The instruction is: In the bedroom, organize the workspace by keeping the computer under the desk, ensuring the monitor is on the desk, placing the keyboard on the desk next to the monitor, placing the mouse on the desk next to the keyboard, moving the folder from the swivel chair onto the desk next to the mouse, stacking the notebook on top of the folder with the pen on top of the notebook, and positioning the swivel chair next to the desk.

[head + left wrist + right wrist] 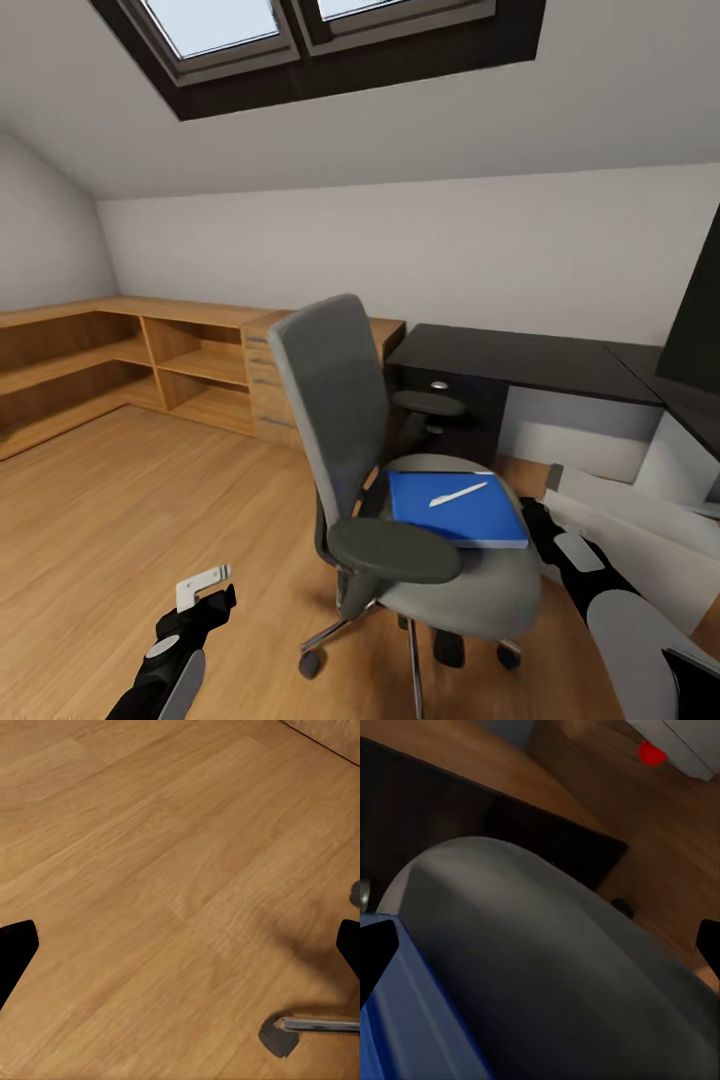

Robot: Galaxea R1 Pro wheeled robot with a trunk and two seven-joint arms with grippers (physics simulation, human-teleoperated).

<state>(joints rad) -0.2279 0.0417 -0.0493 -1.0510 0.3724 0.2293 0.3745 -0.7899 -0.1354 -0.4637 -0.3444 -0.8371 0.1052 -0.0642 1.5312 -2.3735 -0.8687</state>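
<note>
My right gripper (pixel 540 520) hangs spread beside the chair's (pixel 340 400) grey padded seat; left gripper (pixel 205 590) spread over wood floor (pixel 150 870). A thin white pen (pixel 458 493) lies on the flat blue notebook (pixel 455 510), hiding what's beneath.

Attic home office: skylight (pixel 300 30), swivel chair (pixel 340 420), desk (pixel 520 360), wooden shelving (pixel 120 360).

Left pincer (pixel 205 590) hangs low; right pincer (pixel 535 520) apparently spread wide, reaching forward.
</note>
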